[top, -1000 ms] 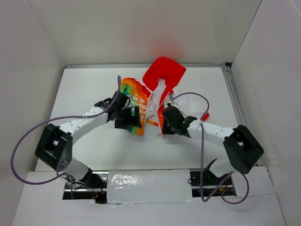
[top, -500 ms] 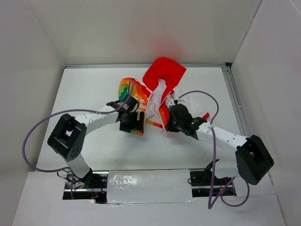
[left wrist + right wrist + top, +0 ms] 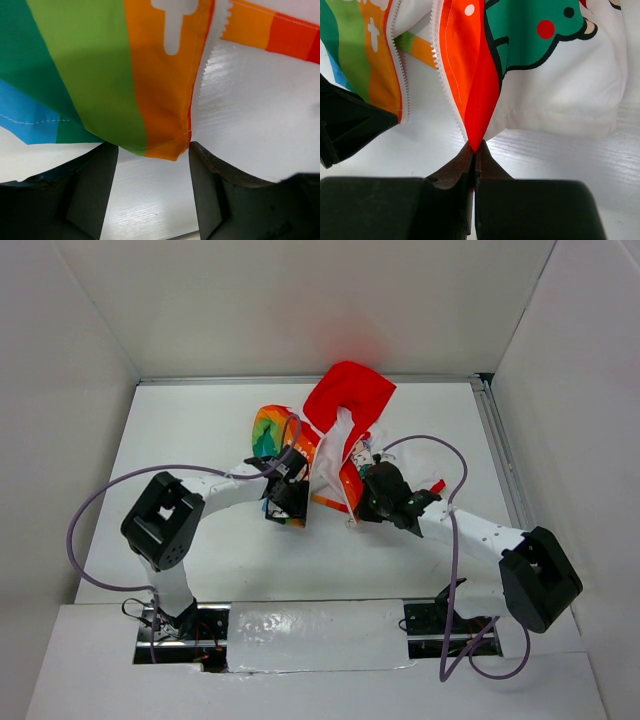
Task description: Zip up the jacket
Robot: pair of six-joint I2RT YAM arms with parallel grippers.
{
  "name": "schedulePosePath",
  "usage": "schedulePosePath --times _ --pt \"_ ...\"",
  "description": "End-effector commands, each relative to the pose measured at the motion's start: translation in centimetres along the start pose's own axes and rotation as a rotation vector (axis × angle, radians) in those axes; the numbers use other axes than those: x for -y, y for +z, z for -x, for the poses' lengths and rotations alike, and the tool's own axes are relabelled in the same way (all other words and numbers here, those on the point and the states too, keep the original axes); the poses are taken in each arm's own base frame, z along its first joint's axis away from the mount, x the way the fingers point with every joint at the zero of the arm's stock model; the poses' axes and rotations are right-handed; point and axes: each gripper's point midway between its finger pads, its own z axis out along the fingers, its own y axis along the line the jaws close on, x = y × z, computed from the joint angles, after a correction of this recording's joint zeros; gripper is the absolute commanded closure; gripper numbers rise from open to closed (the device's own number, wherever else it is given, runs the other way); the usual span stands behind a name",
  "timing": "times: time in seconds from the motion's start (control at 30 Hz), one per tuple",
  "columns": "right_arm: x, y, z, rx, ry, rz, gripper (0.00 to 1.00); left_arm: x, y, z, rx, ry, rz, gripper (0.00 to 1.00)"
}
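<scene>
The jacket [image 3: 340,430] lies open at the table's middle back, red hood toward the rear, rainbow panels toward the arms. My left gripper [image 3: 287,512] is open at the bottom corner of the left rainbow panel [image 3: 100,75]; that corner hangs just between the tips of the fingers [image 3: 90,185], not pinched. My right gripper [image 3: 352,510] is shut on the bottom corner of the right front panel [image 3: 475,100], beside its white zipper teeth [image 3: 445,75]. The cartoon print [image 3: 535,35] on white lining shows behind.
White walls enclose the table on three sides. Purple cables [image 3: 90,520] loop from both arms. A metal rail [image 3: 500,460] runs along the right edge. A small red piece [image 3: 437,486] lies by the right arm.
The left arm has folded in, its gripper shifting right toward the panel's bottom corner. The right gripper moved slightly right and back with the jacket's hem held.
</scene>
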Motion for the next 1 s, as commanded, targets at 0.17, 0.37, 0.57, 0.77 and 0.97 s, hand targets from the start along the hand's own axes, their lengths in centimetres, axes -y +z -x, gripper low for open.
schedulePosePath --times 0.17,0.37,0.57,0.77,0.97 --pt "0.6 -0.5 0.1 0.022 0.031 -0.015 1.00 -0.6 1.8 0.4 -0.017 -0.095 0.101 0.41" --pt "0.8 -0.2 -0.2 0.022 0.023 -0.013 1.00 0.4 2.9 -0.5 -0.033 -0.035 0.060 0.28" --pt "1.6 0.4 -0.7 0.009 0.054 -0.029 1.00 1.2 4.0 -1.7 -0.079 -0.061 0.055 0.35" --pt "2.1 -0.1 -0.6 0.022 0.057 -0.040 1.00 0.8 4.2 -2.5 -0.102 -0.091 0.086 0.48" --pt "2.5 -0.3 -0.9 0.031 0.072 -0.039 1.00 1.2 3.8 -2.4 -0.089 -0.089 0.073 0.83"
